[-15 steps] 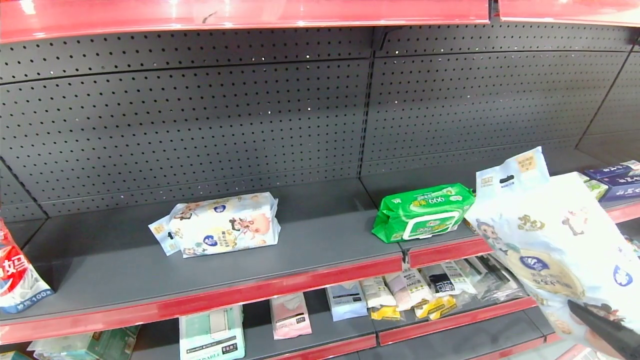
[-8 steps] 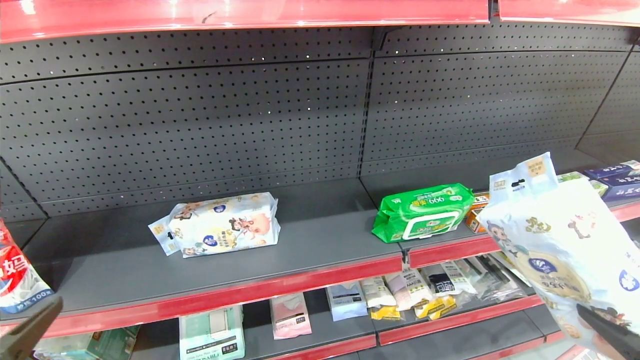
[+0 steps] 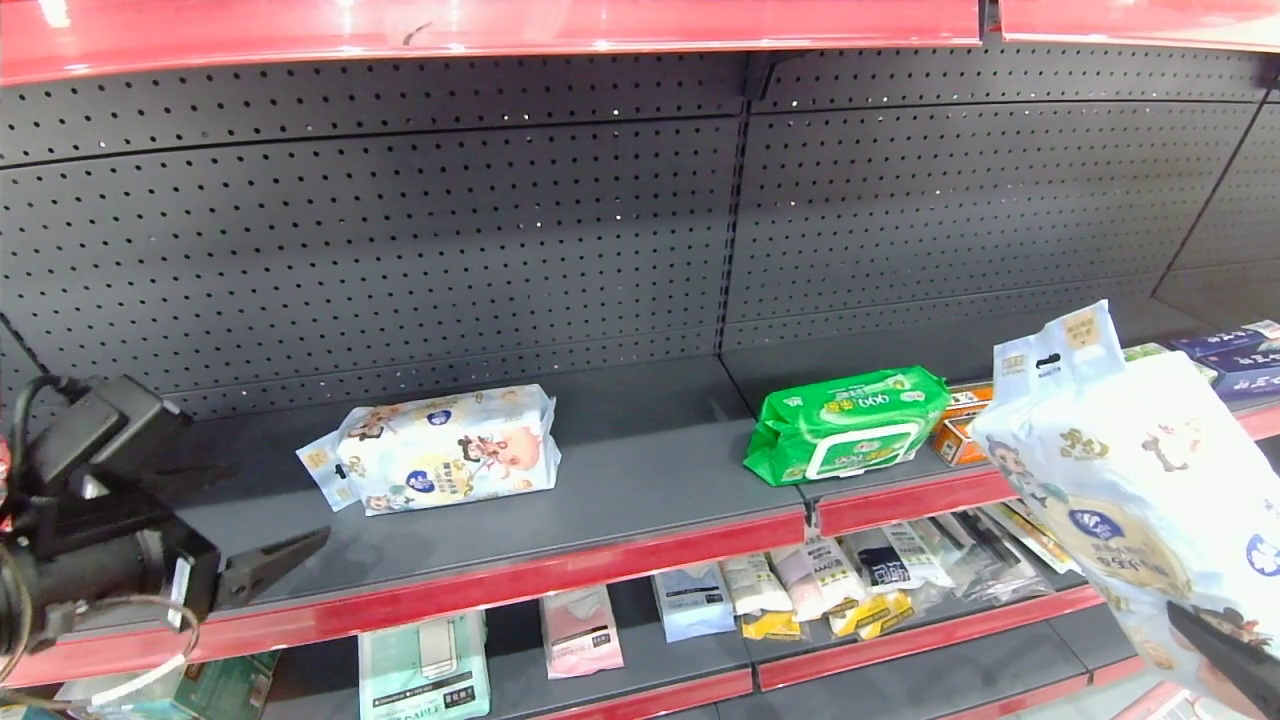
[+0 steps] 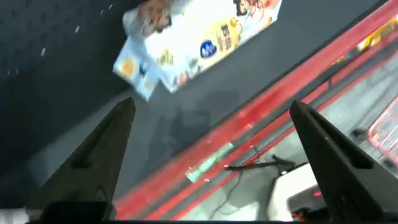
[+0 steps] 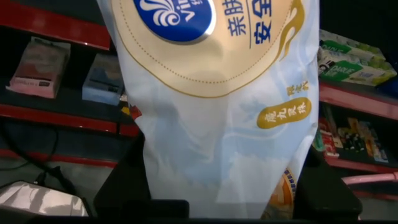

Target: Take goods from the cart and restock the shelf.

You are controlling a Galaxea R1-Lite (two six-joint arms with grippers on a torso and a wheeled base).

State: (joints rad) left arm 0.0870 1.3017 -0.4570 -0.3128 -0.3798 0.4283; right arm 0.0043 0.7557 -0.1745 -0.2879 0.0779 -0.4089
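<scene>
Shelf (image 3: pixel 620 470) | left end effector (image 4: pixel 212 104) splayed | right end effector (image 5: pixel 227 190) gripping pack (image 3: pixel 1130 470)

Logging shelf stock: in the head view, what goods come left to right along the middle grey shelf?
Cartoon-print pack, green wipes pack, orange box, then the large white pack held in front of the shelf.

Soft pack (image 3: pixel 440 447) left on the shelf (image 3: pixel 640 470), lidded pack (image 3: pixel 848 424) right, held bag (image 3: pixel 1130 480) farther right, before the shelf
</scene>
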